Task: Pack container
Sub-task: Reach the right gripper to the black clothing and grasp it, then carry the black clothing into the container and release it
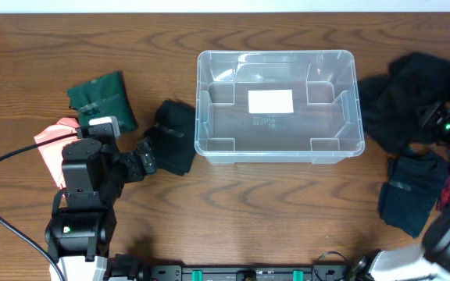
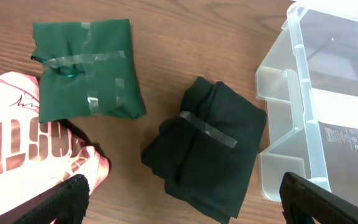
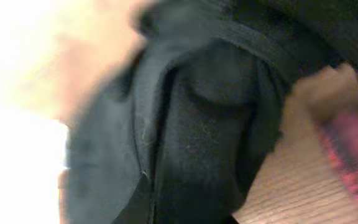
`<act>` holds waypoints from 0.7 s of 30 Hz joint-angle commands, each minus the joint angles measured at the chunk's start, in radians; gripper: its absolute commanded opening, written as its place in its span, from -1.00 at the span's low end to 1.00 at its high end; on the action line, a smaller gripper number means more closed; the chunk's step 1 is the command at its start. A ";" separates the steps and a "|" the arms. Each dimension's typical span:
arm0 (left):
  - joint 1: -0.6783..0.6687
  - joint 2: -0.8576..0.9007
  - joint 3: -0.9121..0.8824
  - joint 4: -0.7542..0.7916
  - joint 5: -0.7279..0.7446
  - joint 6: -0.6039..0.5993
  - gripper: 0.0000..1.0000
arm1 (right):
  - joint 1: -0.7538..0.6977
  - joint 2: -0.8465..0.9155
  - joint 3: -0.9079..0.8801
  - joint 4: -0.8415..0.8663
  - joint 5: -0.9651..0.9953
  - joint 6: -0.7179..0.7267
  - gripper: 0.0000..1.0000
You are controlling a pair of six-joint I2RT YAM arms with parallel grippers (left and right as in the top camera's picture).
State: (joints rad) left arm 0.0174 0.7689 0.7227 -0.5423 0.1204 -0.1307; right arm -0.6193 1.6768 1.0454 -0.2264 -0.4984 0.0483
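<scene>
Likely light, stiff and slippery, the container (image 1: 276, 54) is inviting a rim hold beside the wide-open left gripper (image 2: 183, 186); for the right gripper (image 1: 442, 123) I cannot tell.

Looks like a robotics lab bench to me. Wood-grain table (image 1: 233, 203) with a robot arm (image 1: 80, 168) and black cable (image 1: 12, 226) at lower left, plus taped-up cloth bundles (image 2: 86, 68) lying around.

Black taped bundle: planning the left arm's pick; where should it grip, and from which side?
Probably from above, pinching the black bundle on its half away from the container: it lies flat, its other edge close to the container wall.
</scene>
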 commanded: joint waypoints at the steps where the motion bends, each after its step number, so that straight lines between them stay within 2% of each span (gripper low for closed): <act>1: -0.003 0.001 0.019 0.001 0.002 0.005 0.96 | 0.020 -0.206 0.057 -0.006 -0.028 0.018 -0.97; 7: -0.003 0.001 0.019 0.000 0.002 0.005 0.96 | 0.069 -0.431 0.088 -0.031 -0.008 0.018 -0.98; 11: -0.003 0.001 0.019 0.000 0.002 0.005 0.96 | 0.167 -0.516 0.101 -0.041 -0.163 -0.072 -0.98; 15: -0.003 0.001 0.019 -0.007 0.002 0.005 0.96 | 0.310 -0.525 0.108 -0.082 -0.243 -0.111 -0.98; 21: -0.003 0.002 0.019 -0.037 0.002 0.005 0.96 | 0.560 -0.453 0.107 -0.211 -0.114 -0.132 -0.97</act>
State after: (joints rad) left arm 0.0174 0.7689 0.7227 -0.5739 0.1204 -0.1307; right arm -0.1379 1.1992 1.1175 -0.4316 -0.6445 -0.0494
